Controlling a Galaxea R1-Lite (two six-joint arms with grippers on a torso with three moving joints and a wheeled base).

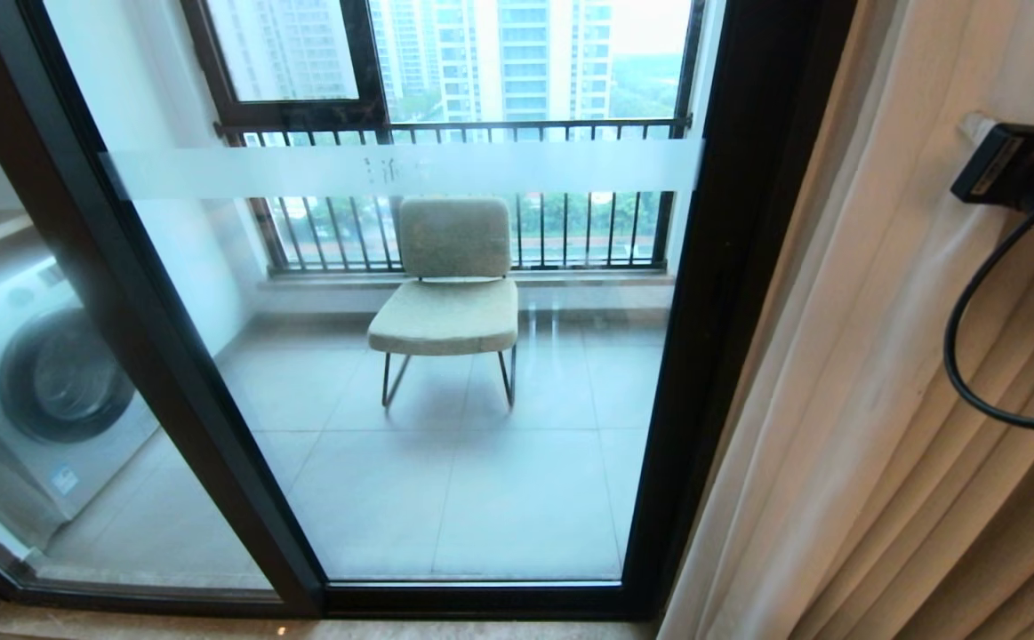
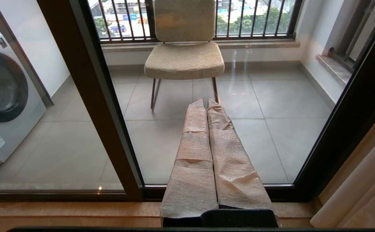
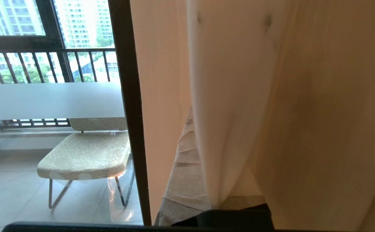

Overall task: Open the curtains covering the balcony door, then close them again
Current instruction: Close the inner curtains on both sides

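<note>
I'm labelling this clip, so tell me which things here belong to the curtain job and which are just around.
Part of the job:
- curtains, bunched at the right of the glass
- balcony door, uncovered
- right claw, shut, with the sheer draped over it
- left claw, shut, touching nothing

Just around:
- chair on the balcony
- washing machine
- window railing

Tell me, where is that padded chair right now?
The chair stands out on the balcony behind the glass of the balcony door, centre of the head view, its back against the barred railing, with a washing machine to the left.
</note>
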